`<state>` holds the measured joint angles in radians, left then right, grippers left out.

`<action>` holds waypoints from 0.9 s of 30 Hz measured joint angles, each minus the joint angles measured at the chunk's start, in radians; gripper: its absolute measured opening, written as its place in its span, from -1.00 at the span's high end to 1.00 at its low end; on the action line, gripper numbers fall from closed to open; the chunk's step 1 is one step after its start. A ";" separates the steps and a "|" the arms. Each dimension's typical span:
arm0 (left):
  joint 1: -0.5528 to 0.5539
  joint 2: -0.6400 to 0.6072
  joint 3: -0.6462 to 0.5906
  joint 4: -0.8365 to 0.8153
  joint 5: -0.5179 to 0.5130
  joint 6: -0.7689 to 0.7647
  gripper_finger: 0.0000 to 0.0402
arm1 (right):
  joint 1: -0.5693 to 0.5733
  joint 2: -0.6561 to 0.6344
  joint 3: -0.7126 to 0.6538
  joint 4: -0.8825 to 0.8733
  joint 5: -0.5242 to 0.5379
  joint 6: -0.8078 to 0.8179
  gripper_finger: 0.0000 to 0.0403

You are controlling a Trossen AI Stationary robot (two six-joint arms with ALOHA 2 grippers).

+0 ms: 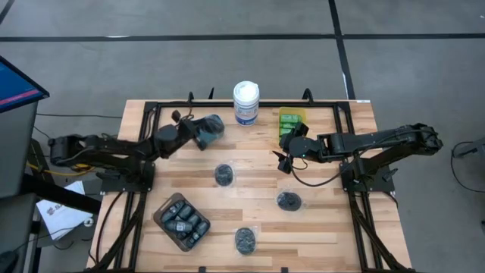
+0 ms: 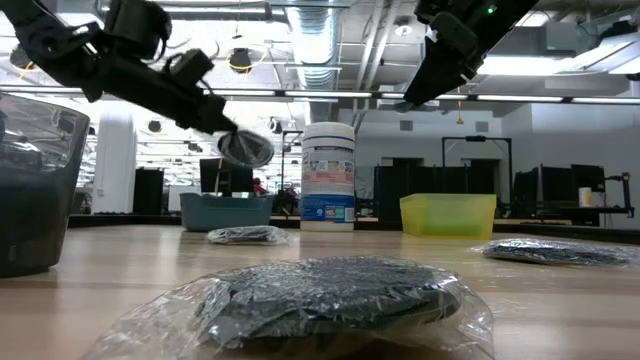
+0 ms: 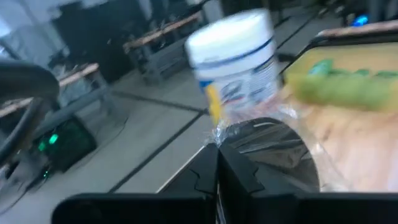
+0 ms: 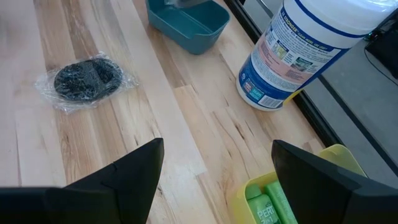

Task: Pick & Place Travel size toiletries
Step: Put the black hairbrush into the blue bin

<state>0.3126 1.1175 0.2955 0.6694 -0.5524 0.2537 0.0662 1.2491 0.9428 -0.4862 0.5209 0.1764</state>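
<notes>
My left gripper (image 1: 198,133) is shut on a round dark piece in clear wrap (image 2: 245,148), held in the air over the teal container (image 2: 228,210) near the table's far edge. My right gripper (image 1: 285,158) hangs open above bare wood, just near of the yellow container (image 1: 290,120) that holds bright green mini bottles (image 4: 268,204). Three more wrapped round pieces lie flat on the table (image 1: 224,174) (image 1: 289,201) (image 1: 245,240). Dark grey mini bottles (image 1: 183,220) fill the brown container. My left gripper pinches the wrapped round piece by the edge of its clear wrap (image 3: 219,138) between the two shut fingers (image 3: 239,177). The piece sticks out beyond the fingertips, tilted and lifted clear of the table, above the teal container.
The tall white canister with blue label (image 1: 246,102) stands at the far edge between the teal container (image 4: 186,22) and the yellow one. The brown container (image 1: 161,220) sits at the near left. A black frame rail (image 1: 265,104) runs along the table's far edge.
</notes>
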 joint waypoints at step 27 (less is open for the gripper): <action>0.132 0.240 0.000 -0.001 -0.070 -0.292 0.88 | 0.013 0.000 0.000 -0.001 0.000 0.008 -0.44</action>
<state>0.4450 1.3575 0.2955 0.6686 -0.6224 -0.0381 0.0792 1.2491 0.9428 -0.4870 0.5209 0.1848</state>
